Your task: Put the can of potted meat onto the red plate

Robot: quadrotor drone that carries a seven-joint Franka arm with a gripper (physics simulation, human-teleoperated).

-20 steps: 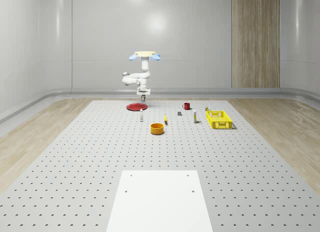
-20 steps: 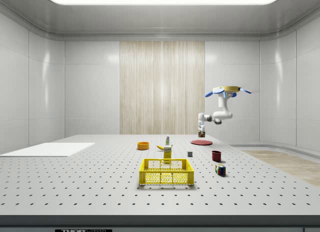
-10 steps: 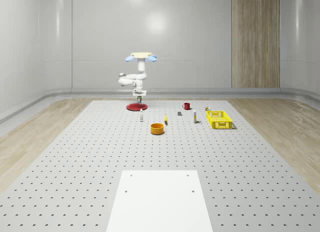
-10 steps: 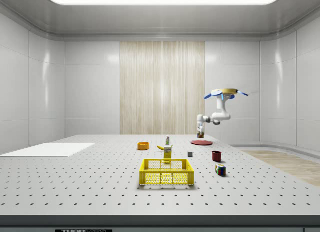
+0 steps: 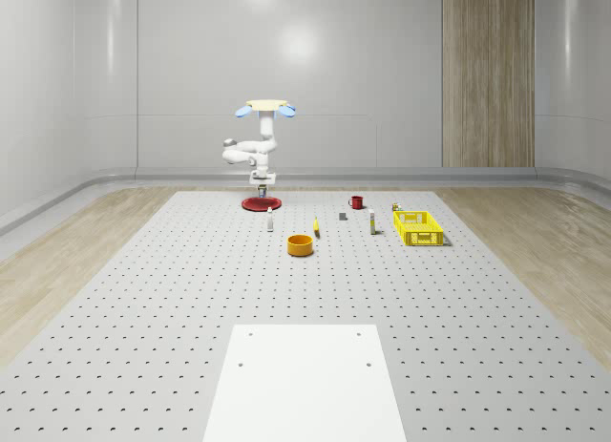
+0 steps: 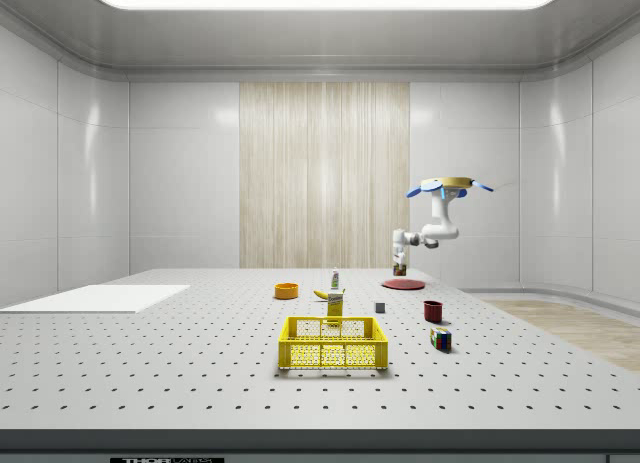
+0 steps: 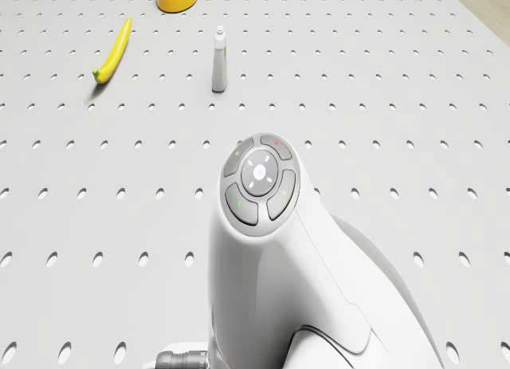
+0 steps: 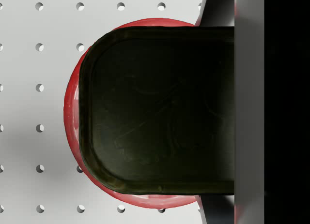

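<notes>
Hovering above the round red plate (image 8: 71, 117), my pincer (image 5: 261, 186) clamped on the dark rounded-rectangular potted-meat can (image 8: 160, 110); releasing this high risks a bounce off.

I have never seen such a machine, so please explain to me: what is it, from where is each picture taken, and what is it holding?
It is a simulated flying drone with a white robot arm hanging under it; the arm ends in a pincer. It hovers above the red plate at the far end of a large table with many small holes.

Two pictures come from fixed cameras: one looks along the whole table, one from its side. A third camera sits on the drone and sees the arm from above. The fourth is at the wrist: there the dark can of potted meat, held in the pincer, hangs above the plate.

Also on the table: a yellow basket, an orange bowl, a banana, a red mug.
</notes>
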